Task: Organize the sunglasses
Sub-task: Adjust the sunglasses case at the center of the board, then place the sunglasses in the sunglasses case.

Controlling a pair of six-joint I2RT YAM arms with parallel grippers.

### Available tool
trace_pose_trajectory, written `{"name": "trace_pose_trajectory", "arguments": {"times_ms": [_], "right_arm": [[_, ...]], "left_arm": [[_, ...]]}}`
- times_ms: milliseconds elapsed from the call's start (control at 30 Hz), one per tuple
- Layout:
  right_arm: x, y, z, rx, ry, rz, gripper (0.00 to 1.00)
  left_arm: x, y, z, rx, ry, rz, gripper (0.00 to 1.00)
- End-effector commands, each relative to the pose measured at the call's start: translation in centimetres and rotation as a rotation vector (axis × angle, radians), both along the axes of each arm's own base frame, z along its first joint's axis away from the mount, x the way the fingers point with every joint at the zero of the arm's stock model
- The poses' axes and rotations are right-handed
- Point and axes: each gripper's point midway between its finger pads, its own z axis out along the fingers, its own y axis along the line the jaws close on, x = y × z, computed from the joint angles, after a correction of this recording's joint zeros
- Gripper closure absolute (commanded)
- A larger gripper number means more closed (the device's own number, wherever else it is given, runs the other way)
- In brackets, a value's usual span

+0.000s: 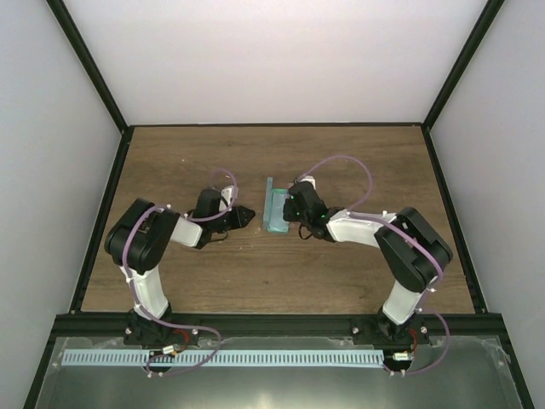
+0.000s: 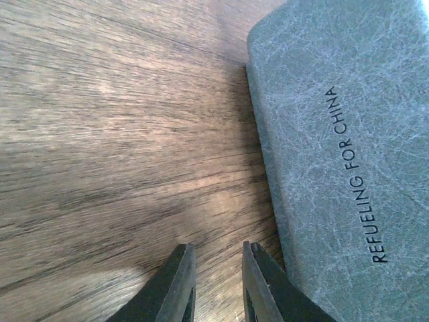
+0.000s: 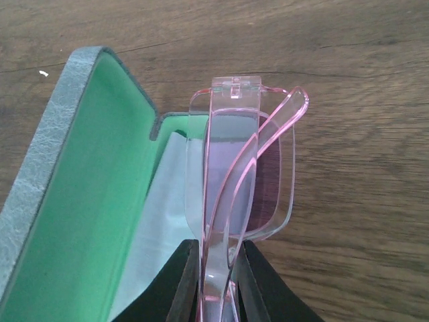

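Observation:
A grey-green glasses case lies open in the middle of the table, its green lining and a pale cloth showing in the right wrist view. My right gripper is shut on folded pink clear-framed sunglasses, holding them over the case's open edge. My left gripper is open and empty, low over the wood just left of the case's grey outer shell, which bears printed lettering. In the top view the left gripper sits a short way left of the case.
The wooden table is walled by white panels with black frame posts. A metal rail runs along the near edge by the arm bases.

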Motion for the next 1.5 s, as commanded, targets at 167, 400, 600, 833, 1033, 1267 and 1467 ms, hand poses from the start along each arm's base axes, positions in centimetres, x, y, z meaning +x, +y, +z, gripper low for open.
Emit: {"name": "trace_pose_trajectory", "arguments": {"times_ms": [167,400,600,833,1033,1267,1467], "right_arm": [[1.2,3.6,0.8,0.058,0.002,0.013,0.94],[1.4,5.1,-0.5,0.025,0.032,-0.013,0.94],[1.4,4.9,-1.3,0.000,0.048,-0.058,0.94],[0.9,4.2,-1.3,-0.032,0.043,-0.116,0.93],[1.0,4.3,-1.8,-0.041,0.055,-0.132,0.93],[1.2,4.7,-2.1,-0.031,0.064,-0.130,0.91],[1.3,5.2,-2.9,-0.031,0.081,-0.119,0.88]], "left_arm": [[-0.9,2.2,-2.8,0.074,0.078,0.095,0.76],[-1.0,2.7,-3.0,0.087,0.074,0.119,0.76],[-1.2,2.9,-3.1,0.094,0.076,0.120,0.76],[-1.3,2.8,-3.2,0.089,0.080,0.115,0.76],[-1.5,2.8,-3.1,0.085,0.079,0.113,0.76],[-1.7,2.8,-3.4,0.092,0.084,0.106,0.76],[-1.7,2.6,-3.3,0.085,0.086,0.096,0.76]]}}
